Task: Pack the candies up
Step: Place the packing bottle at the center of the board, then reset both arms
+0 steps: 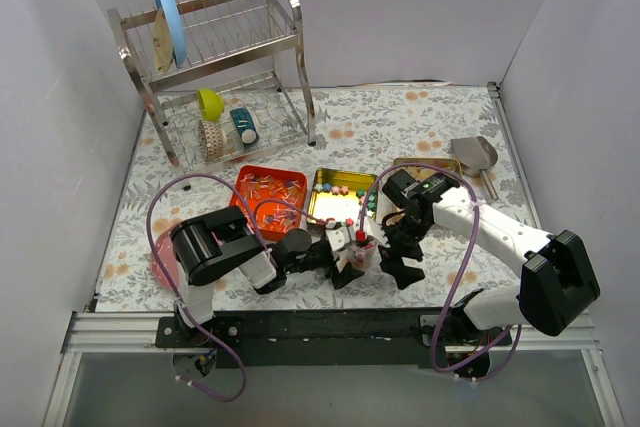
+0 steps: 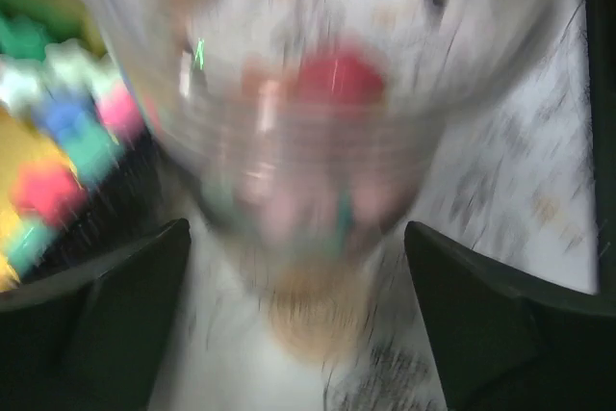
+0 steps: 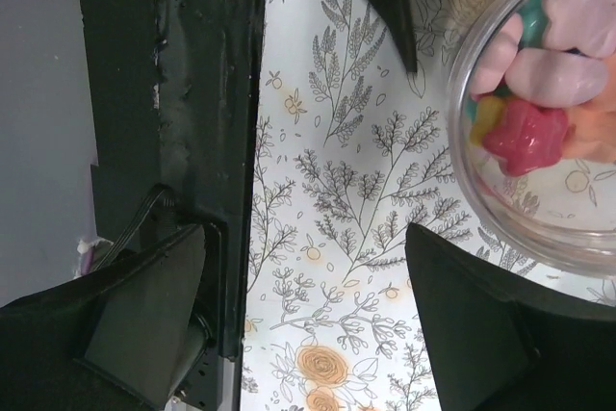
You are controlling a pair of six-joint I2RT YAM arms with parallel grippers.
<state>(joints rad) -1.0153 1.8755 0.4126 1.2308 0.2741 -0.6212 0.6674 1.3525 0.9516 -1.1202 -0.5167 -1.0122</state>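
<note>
A small clear cup (image 1: 359,248) holds several candies (image 3: 525,132), pink, red and yellow ones. In the blurred left wrist view the cup (image 2: 308,151) fills the middle. My left gripper (image 2: 296,228) is open, its fingertips on either side of the cup's base, not pressing it; from above it (image 1: 345,263) sits just left of the cup. My right gripper (image 3: 306,233) is open and empty over the tablecloth, just right of the cup (image 3: 481,190), near the front rail (image 1: 400,265). A red tray (image 1: 270,197) holds clear-wrapped candies. A yellow tray (image 1: 338,193) holds colourful star-shaped candies.
A dish rack (image 1: 215,67) with a blue plate stands at the back left. A metal scoop (image 1: 472,153) lies at the back right, by a third tray (image 1: 412,164) partly hidden by the right arm. A pink plate (image 1: 160,259) lies by the left arm. The black rail (image 3: 192,93) runs along the front.
</note>
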